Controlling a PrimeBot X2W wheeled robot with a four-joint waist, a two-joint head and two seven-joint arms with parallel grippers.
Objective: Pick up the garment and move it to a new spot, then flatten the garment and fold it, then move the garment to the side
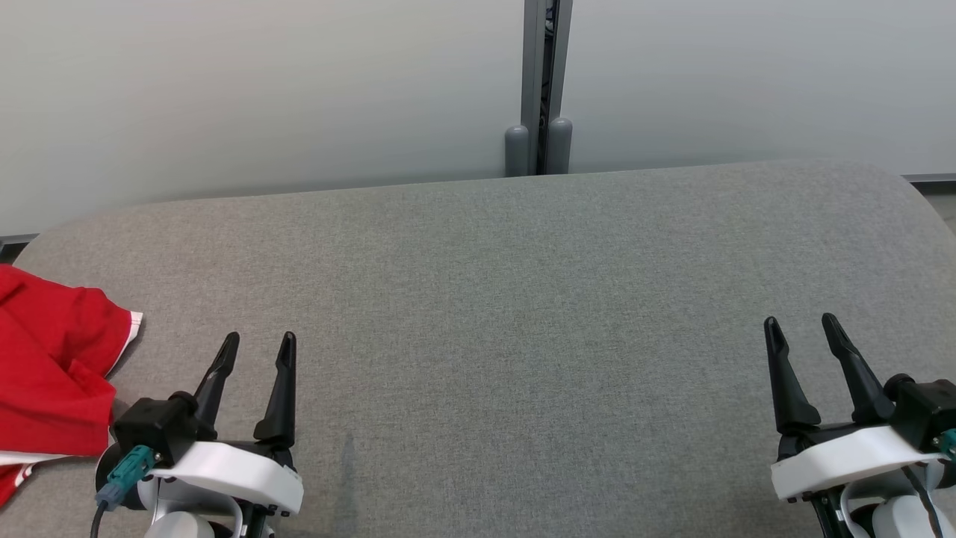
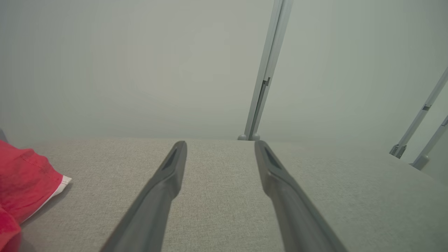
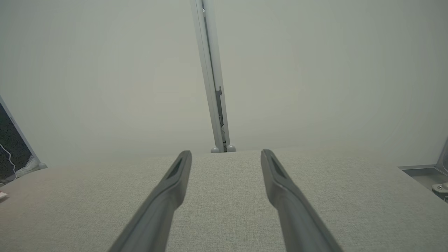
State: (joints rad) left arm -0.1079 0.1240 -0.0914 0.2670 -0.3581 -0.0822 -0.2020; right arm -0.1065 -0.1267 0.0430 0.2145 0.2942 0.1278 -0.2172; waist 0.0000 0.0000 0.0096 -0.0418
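Left tool (image 1: pixel 261 338) and right tool (image 1: pixel 799 320) hang released at the near corners of your head view. Each has its two dark fingers parted, pointing away from you and holding nothing.

Behind the work, two pale wall panels (image 1: pixel 261 90) meet at one grey post (image 1: pixel 539 82), which ends in two rounded feet at the far edge of the counter (image 1: pixel 523 299). That counter, covered in grey woven fabric and rounded at its far corners, spreads across the view beneath both tools.

One red garment (image 1: pixel 52 359) with white trim lies bunched at the far left of the counter and runs past the frame's left edge. Its nearest fold sits just beside the body of the left tool, on that tool's outer side, and a strip of bare fabric separates it from the fingers. The right tool is well apart from it, across the width of the counter.

Your left wrist view takes in two more slanted posts (image 2: pixel 420 115) off to the right. Your right wrist view shows a dark panel (image 3: pixel 10 140) at its left edge and a metal fitting (image 3: pixel 441 175) at its right, both beyond the counter.
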